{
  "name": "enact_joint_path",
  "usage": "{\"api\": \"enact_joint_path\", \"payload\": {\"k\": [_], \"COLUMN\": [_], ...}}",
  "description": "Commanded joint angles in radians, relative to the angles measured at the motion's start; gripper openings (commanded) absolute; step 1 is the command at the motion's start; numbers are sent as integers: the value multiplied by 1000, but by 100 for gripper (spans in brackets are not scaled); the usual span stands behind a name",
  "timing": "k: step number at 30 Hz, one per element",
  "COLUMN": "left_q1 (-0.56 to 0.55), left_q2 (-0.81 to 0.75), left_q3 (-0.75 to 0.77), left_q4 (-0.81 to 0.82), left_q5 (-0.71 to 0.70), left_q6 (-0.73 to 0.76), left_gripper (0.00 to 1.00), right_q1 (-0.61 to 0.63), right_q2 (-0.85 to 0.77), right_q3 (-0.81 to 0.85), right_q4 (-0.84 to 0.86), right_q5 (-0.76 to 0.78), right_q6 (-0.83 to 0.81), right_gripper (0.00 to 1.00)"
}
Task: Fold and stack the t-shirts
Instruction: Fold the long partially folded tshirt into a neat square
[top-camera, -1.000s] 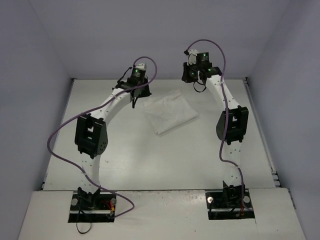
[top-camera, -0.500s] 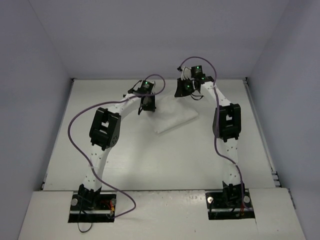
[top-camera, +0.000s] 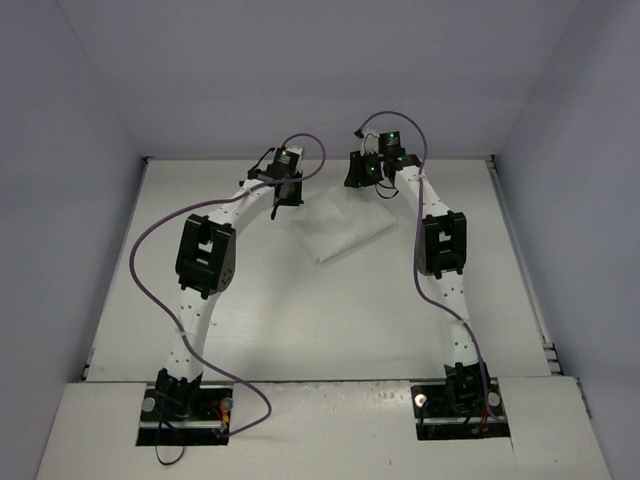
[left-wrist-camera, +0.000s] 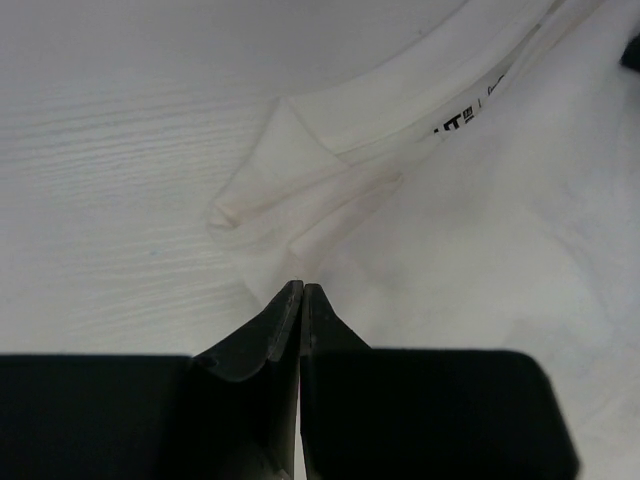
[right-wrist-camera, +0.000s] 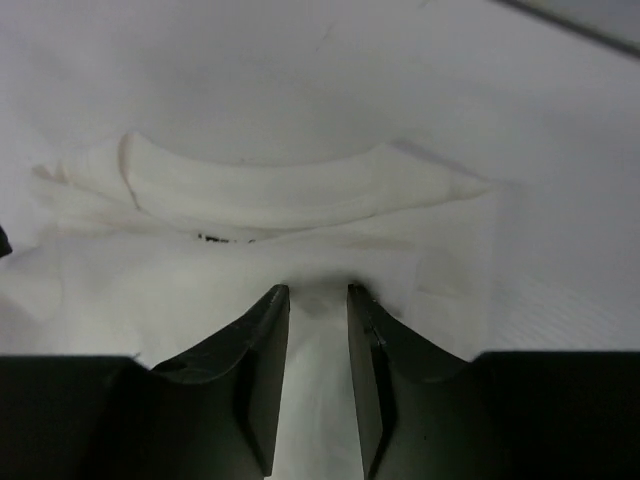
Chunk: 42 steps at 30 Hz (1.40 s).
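Note:
The white t-shirt (top-camera: 340, 228) lies folded on the table, far of centre. Its red graphic is hidden. My left gripper (top-camera: 284, 198) is at its left edge. In the left wrist view the jaws (left-wrist-camera: 301, 288) are shut at the shirt (left-wrist-camera: 480, 220) beside a folded corner, and creases run into the tips. My right gripper (top-camera: 362, 178) is at the shirt's far edge. In the right wrist view its fingers (right-wrist-camera: 317, 292) press on the shirt (right-wrist-camera: 250, 195) just behind the collar, a small gap apart with a ridge of cloth between them.
The white table (top-camera: 300, 320) is walled at the back and sides by grey panels. A neck label with black print (left-wrist-camera: 455, 122) shows inside the collar. Purple cables loop above both arms.
Both arms came down to the shirt. The left gripper came in to the shirt's left edge, the right one shifted left over the collar.

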Motion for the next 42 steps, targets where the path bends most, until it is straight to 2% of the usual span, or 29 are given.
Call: {"api": "enact_joint_path", "payload": {"k": [1,3,4,5,9,11,12,13,15,16,17,18,21,25,28,31,42], "left_q1": [8,18,30,30,79,113,137,156,205,220,234,244,248,248,247,246,245], "left_q2": [-164,-217,-283,-313,-499,-633,-696,-709,-829,-858,-886,-922,-1049,-1172,-1263,-1344,-1430], "left_q3": [-26,-57,-81,-97,-173,-219,-235,-238,-262,-268,-276,-289,-323,-364,-396,-476,-612], "left_q4": [33,31,25,19,-52,-111,-145,-169,-227,-248,-276,-309,-373,-432,-460,-492,-493], "left_q5": [-37,-41,-49,-53,-104,-161,-184,-188,-196,-203,-214,-232,-284,-305,-316,-382,-400], "left_q6": [31,19,12,7,-10,1,6,12,26,35,50,67,84,81,89,90,30], "left_gripper": [0,1,5,11,45,59,63,63,67,68,69,70,71,71,71,72,72], "right_q1": [-54,-71,-83,-96,-156,-188,-196,-206,-232,-252,-262,-275,-272,-132,-92,-61,-24], "right_q2": [-99,-143,-194,-195,-447,-633,-681,-742,-963,-1021,-1078,-1153,-1418,-1612,-1763,-1917,-2018], "right_q3": [50,28,0,-31,-274,-452,-494,-540,-674,-714,-748,-820,-984,-1170,-1265,-1373,-1390], "right_q4": [162,186,187,187,189,190,190,191,190,190,190,189,190,186,161,136,112], "right_q5": [106,157,202,224,299,379,416,424,485,491,505,534,658,937,949,861,882], "right_q6": [71,87,99,110,157,143,130,127,109,106,107,114,151,168,156,154,122], "right_gripper": [34,44,49,49,54,59,66,67,84,92,98,100,100,100,100,100,100]}}
